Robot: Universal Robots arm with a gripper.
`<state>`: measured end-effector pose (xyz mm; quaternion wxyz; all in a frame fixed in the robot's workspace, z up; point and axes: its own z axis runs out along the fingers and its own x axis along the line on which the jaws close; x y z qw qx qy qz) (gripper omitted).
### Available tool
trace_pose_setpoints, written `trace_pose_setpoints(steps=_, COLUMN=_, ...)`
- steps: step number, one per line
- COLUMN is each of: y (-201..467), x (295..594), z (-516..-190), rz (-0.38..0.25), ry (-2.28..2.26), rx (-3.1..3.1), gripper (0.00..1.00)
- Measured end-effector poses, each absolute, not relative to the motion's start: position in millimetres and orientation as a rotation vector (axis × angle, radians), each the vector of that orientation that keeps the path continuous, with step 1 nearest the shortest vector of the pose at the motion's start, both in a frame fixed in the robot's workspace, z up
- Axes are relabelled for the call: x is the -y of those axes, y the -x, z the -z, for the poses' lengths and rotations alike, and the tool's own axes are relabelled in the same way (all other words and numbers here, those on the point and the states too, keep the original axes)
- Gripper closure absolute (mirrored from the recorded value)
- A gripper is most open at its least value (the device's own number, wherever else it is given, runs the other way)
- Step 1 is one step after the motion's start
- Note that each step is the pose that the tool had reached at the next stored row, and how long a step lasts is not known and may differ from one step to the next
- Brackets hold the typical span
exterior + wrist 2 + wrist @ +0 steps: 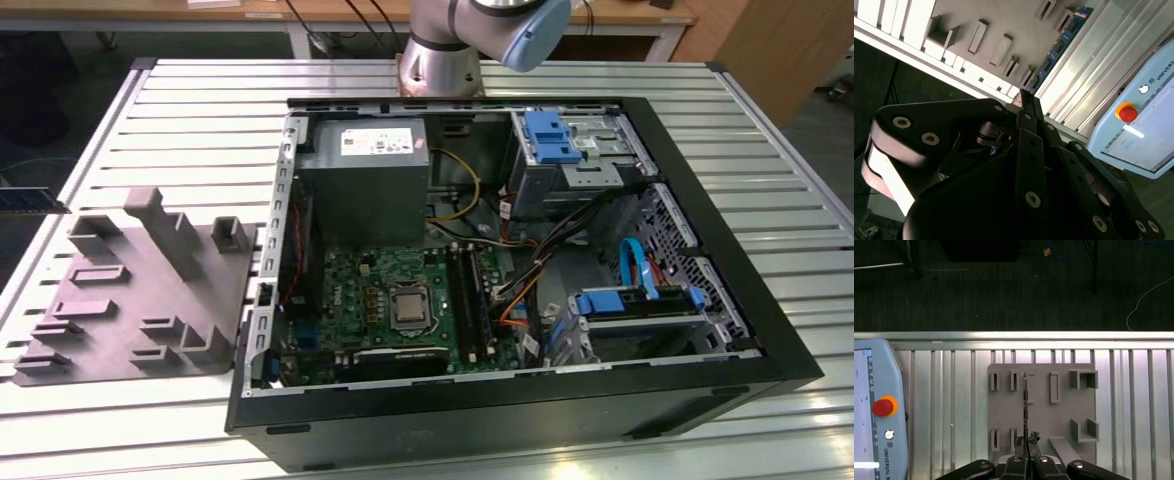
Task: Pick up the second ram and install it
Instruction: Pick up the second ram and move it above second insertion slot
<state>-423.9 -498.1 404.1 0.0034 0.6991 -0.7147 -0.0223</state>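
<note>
You have the hand (1026,440) pinching the ram (1059,45) by one end. In the first wrist view the ram shows edge-on over the grey fixture (1064,410) on the bench (954,405); in the exterior view it is well apart from the open computer case (467,430).

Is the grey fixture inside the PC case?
No, the grey fixture lies on the slatted table, to the exterior view's left of the open case.
</note>
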Motion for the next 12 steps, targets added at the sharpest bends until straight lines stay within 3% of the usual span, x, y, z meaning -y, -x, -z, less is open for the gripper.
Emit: trace_pose_setpoints(steps=12, y=414.2, x=498.1, z=-404.3, rz=0.070, ry=-2.191, rx=2.240, gripper=0.88)
